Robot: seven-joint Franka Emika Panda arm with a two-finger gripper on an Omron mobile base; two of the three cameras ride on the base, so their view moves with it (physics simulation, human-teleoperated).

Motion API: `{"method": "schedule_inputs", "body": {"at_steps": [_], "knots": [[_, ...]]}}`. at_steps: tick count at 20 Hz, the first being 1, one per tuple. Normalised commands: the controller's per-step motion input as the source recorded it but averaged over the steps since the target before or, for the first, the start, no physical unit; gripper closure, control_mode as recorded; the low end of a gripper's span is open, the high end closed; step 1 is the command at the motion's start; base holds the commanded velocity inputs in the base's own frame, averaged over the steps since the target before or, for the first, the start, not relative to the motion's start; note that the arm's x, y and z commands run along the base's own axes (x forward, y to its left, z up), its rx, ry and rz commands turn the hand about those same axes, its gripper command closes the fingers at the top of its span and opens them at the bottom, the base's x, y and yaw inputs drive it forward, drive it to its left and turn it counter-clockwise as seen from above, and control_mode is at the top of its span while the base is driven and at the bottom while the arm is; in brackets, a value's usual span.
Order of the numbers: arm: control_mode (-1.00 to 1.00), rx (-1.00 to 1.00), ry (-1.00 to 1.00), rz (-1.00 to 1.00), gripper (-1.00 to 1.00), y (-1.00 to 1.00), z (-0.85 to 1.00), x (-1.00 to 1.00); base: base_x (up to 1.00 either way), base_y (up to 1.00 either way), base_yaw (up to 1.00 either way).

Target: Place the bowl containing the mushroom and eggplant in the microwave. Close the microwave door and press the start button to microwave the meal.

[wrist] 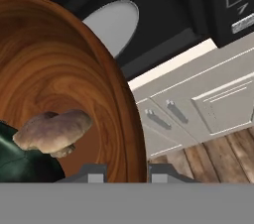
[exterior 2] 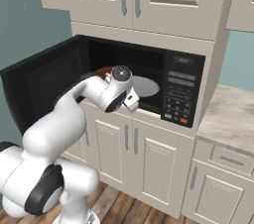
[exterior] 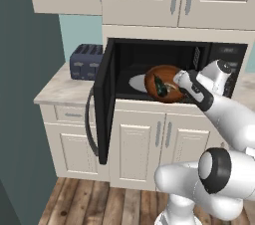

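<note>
Right up close in my hand view is the bowl [wrist: 59, 89], brown and wooden, with its rim running down between my two fingertips [wrist: 94, 173]. My gripper [wrist: 124, 174] has one tip on each side of that rim, so my jaws are pinching the bowl's edge.

Inside the bowl sits the mushroom [wrist: 52, 133], a small pale lump. Just under it is the eggplant [wrist: 20, 161], dark green and shiny, touching the mushroom.

From the left base view, I hold the bowl [exterior: 164, 83] at the front of the open microwave [exterior: 174, 69], tipped so you can see into it. The eggplant [exterior: 159, 85] shows as a dark strip in the middle. My gripper [exterior: 180, 83] is at the bowl's right edge. Behind the bowl lies the white turntable [exterior: 137, 82].

The microwave door [exterior: 102, 104] is swung wide open to the left, with its curved handle [exterior: 89, 124] on the outer edge. A blue-grey toaster [exterior: 85, 61] stands on the counter [exterior: 60, 89] beside the door.

From the right base view, my arm hides most of the bowl [exterior 2: 102, 71]. The keypad panel [exterior 2: 179, 94] is on the microwave's right side.
</note>
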Motion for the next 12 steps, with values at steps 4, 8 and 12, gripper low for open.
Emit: {"method": "schedule_inputs", "body": {"at_steps": [4, 8, 12], "knots": [[-1.0, 0.04, 0.0, -0.26, 1.0, 0.0, 0.0, 0.0, 0.0, 0.0, 0.0], [-1.0, 0.1, 0.0, -0.26, 1.0, 0.02, 0.0, 0.0, 0.0, 0.0, 0.0], [-1.0, 0.21, 0.0, -0.14, 1.0, 0.0, 0.0, 0.05, 0.0, 0.0, 0.0]]}}
